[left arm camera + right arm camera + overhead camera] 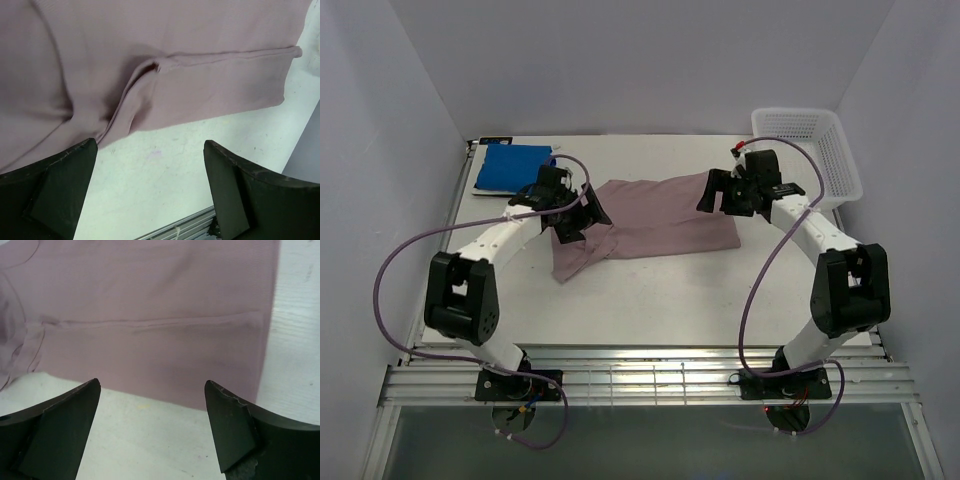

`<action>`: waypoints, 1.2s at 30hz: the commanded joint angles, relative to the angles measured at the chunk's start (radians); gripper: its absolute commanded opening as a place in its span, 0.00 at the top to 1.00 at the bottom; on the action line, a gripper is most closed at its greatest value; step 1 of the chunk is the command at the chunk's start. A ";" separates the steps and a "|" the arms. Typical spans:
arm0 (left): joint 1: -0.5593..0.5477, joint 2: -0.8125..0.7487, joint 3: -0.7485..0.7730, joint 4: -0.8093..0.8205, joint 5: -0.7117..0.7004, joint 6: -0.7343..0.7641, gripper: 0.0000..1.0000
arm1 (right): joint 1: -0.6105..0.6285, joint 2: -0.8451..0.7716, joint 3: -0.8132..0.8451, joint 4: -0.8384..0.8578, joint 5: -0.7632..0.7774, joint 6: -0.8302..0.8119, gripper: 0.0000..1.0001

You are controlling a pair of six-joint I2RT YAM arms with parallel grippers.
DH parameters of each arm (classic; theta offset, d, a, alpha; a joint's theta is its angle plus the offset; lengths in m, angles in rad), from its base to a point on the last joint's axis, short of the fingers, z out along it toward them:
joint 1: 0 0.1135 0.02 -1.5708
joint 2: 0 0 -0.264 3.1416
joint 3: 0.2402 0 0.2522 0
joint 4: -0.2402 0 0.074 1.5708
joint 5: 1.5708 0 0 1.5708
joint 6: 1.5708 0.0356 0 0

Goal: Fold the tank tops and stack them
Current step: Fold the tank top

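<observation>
The dusty pink-mauve tank top (655, 225) lies partly folded in the middle of the table, with a folded-over flap along it; it also shows in the left wrist view (150, 65) and in the right wrist view (150, 315). The bright blue tank top (510, 166) lies folded at the back left. The striped tank top is out of view. My left gripper (575, 215) hovers open and empty over the pink top's left end (150, 150). My right gripper (725, 192) hovers open and empty over its right end (152, 390).
A white plastic lattice basket (810, 150) stands at the back right, close behind the right arm. White walls close in the table on the left, back and right. A slatted metal rail (640, 380) runs along the near edge.
</observation>
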 commanded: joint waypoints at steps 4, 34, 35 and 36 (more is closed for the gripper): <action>0.008 -0.317 -0.207 -0.203 -0.266 -0.083 0.02 | 0.066 -0.082 -0.099 0.033 -0.047 -0.035 0.10; 0.079 -0.299 -0.526 0.125 -0.225 -0.186 0.02 | 0.080 0.004 -0.076 -0.013 0.027 -0.078 0.10; 0.080 -0.307 -0.531 0.140 -0.228 -0.189 0.02 | 0.080 0.004 -0.075 -0.013 0.031 -0.078 0.10; 0.080 -0.313 -0.536 0.172 -0.228 -0.195 0.02 | 0.080 0.002 -0.076 -0.014 0.033 -0.080 0.10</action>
